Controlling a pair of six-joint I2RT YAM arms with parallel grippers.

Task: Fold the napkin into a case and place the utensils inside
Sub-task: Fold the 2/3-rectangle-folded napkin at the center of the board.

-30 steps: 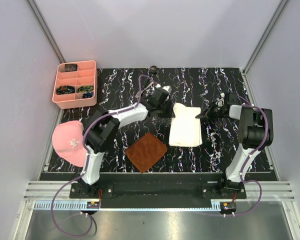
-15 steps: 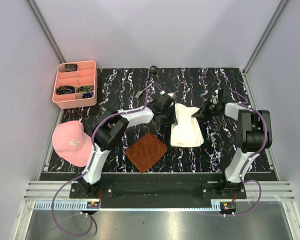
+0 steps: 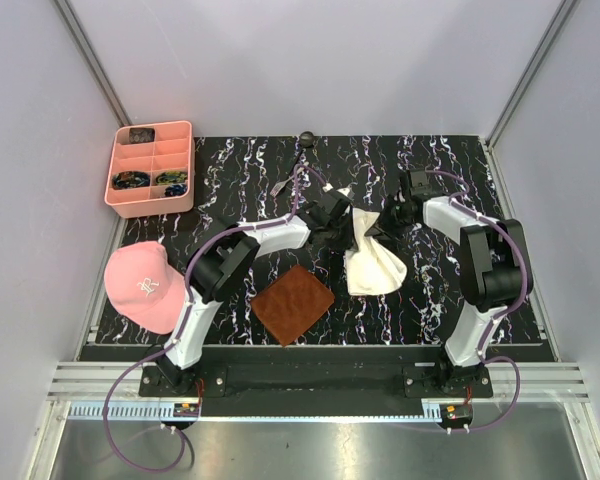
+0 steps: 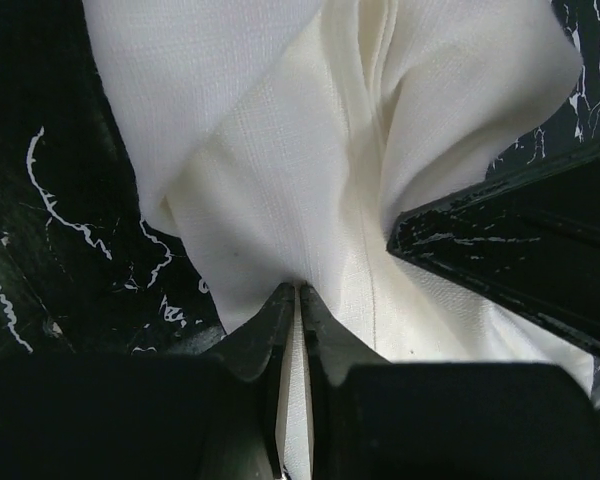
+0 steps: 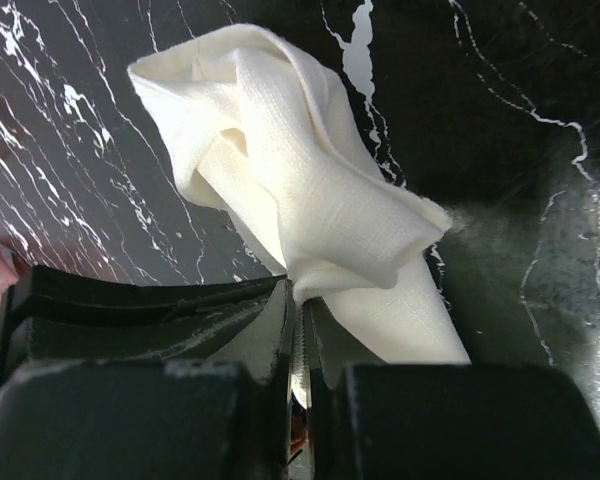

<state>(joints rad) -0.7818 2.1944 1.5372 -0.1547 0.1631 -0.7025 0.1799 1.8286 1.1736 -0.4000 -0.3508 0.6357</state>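
The cream-white napkin (image 3: 373, 262) lies bunched and crumpled at mid-table, its far edge lifted. My left gripper (image 3: 342, 216) is shut on the cloth's far left part; in the left wrist view the jaws (image 4: 298, 291) pinch a fold of napkin (image 4: 280, 180). My right gripper (image 3: 391, 214) is shut on the far right part; in the right wrist view the jaws (image 5: 302, 292) pinch gathered napkin (image 5: 300, 180). The two grippers stand close together. The dark spoon (image 3: 306, 138) lies at the far edge and the grey fork (image 3: 279, 186) lies left of the left gripper. No folded case shows.
A brown textured mat (image 3: 292, 303) lies near the front, left of the napkin. A pink compartment tray (image 3: 182, 165) with small items stands at the far left. A pink cap (image 3: 140, 285) lies at the left edge. Grey walls enclose the table.
Both grippers have closed on the napkin's left and right sides and moved toward each other. The napkin went from a flat rectangle to a lifted, bunched shape.
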